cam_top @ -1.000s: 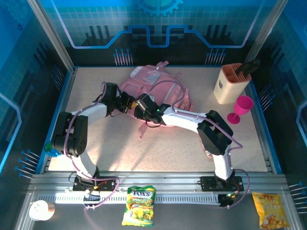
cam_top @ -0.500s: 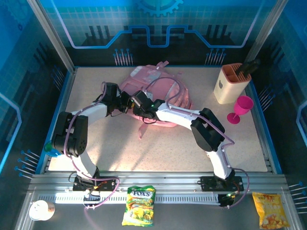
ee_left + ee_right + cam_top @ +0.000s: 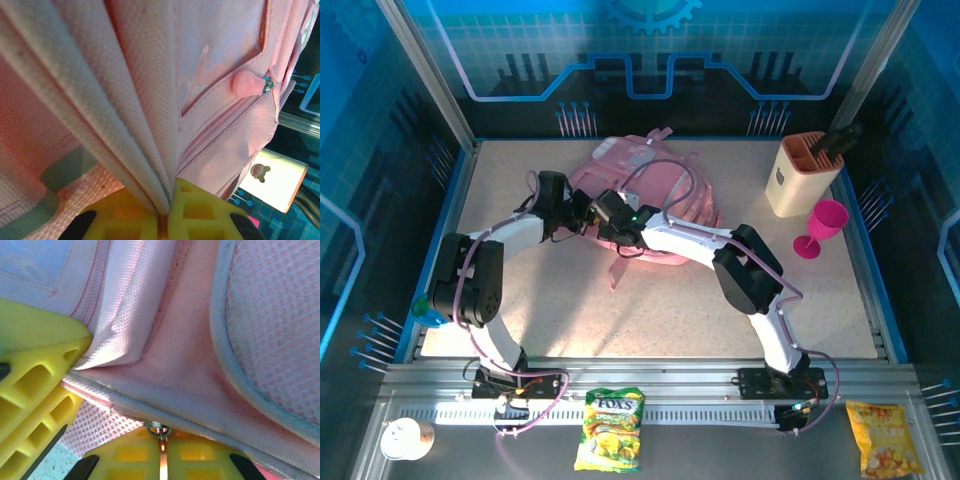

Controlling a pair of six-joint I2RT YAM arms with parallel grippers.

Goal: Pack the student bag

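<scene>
On the near rail (image 3: pixel 720 385) lie a sweets packet (image 3: pixel 610 430) and a crisp packet (image 3: pixel 885 440). Farther back on the right, a tan holder (image 3: pixel 804 178) carries a dark object (image 3: pixel 840 140) too indistinct to name. A pink goblet (image 3: pixel 820 228) stands just beside the holder. The student bag (image 3: pixel 635 160) lies mid-table toward the far edge, its inside hidden. The left gripper (image 3: pixel 163 220) is pressed together on a pale-trimmed fold of it. The right gripper (image 3: pixel 161 446) pinches the bag at a small metal zip ring (image 3: pixel 159 430).

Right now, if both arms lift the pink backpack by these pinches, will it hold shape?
Probably not: the soft pink fabric backpack gathers into folds at the left end effector, so it is likely floppy. It lies slumped, so it is probably light. The coarse weave at the right end effector seems grippy, not slippery.
</scene>
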